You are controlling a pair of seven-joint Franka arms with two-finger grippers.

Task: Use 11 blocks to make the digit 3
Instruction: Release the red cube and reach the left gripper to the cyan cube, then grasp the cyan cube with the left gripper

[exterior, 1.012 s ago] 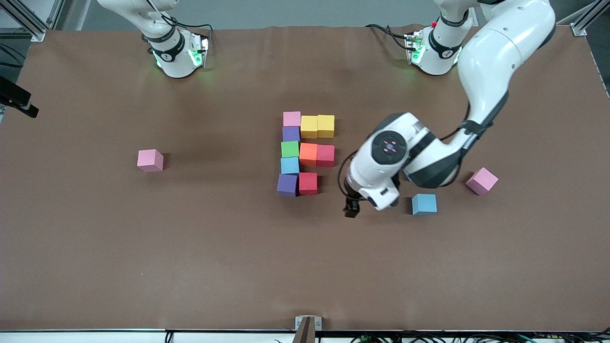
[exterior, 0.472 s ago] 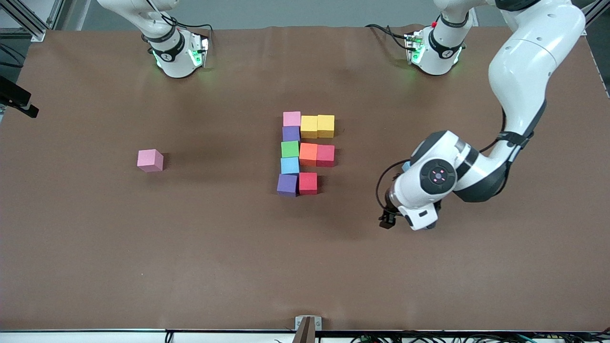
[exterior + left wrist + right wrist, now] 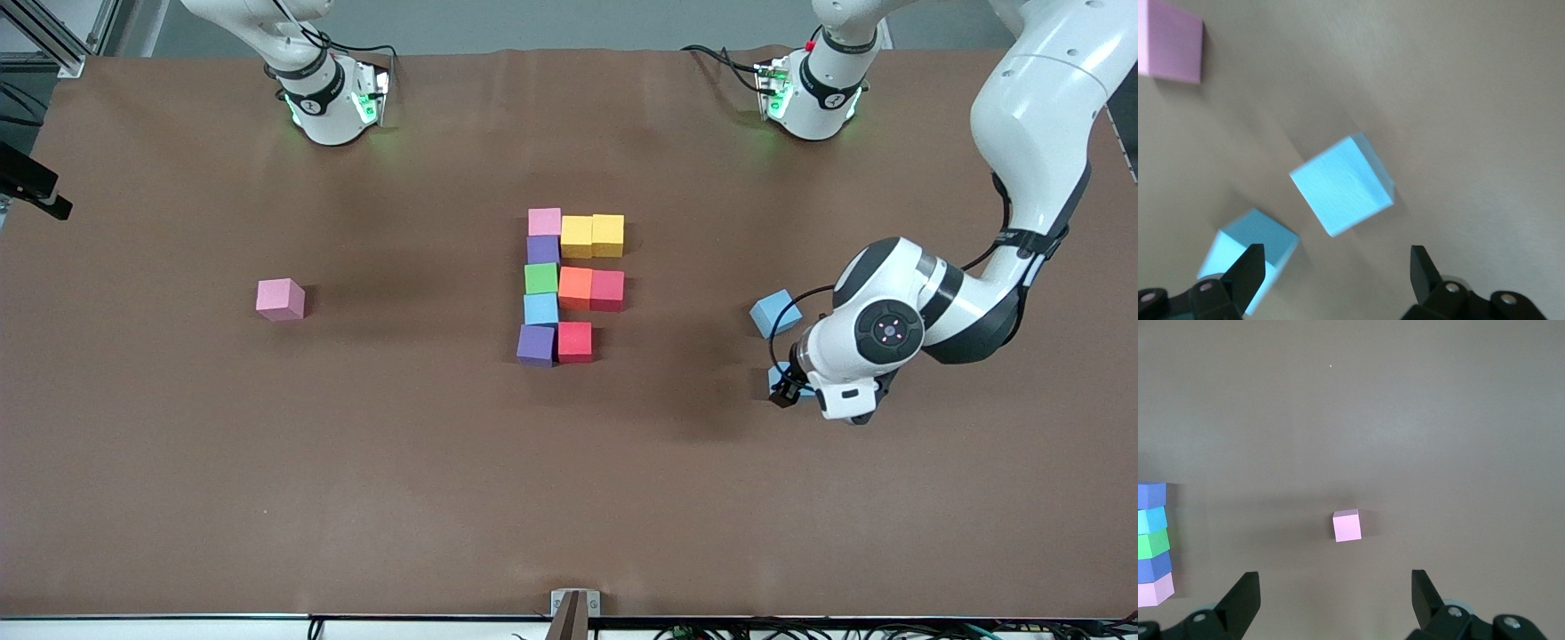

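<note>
The blocks [image 3: 571,284] are sitting mid-table as a ten-cube figure: a spine of pink [image 3: 544,221], purple, green [image 3: 540,278], light blue and purple [image 3: 536,345], with two yellow cubes [image 3: 592,236] off the farthest spine cube, orange and red [image 3: 591,289] off the middle, and one red cube [image 3: 574,341] off the nearest. The bar nearest the front camera is lacking its third cube.

The figure is lying as it was a second ago. The left gripper [image 3: 786,392] has been travelling from just beside the red cube toward the left arm's end of the table. It is now hanging over a light blue block [image 3: 1248,257], mostly hidden under the wrist in the front view. Fingers [image 3: 1248,273] are standing apart, nothing between them.

A second light blue block [image 3: 775,314] is now showing, tilted, uncovered as the arm moves off it. A pink block [image 3: 1168,41] is lying near both, seen from the left wrist only.

The right gripper [image 3: 1335,600] is waiting with jaws wide apart, holding nothing. A lone pink block [image 3: 281,299] is resting toward the right arm's end, unmoved.
</note>
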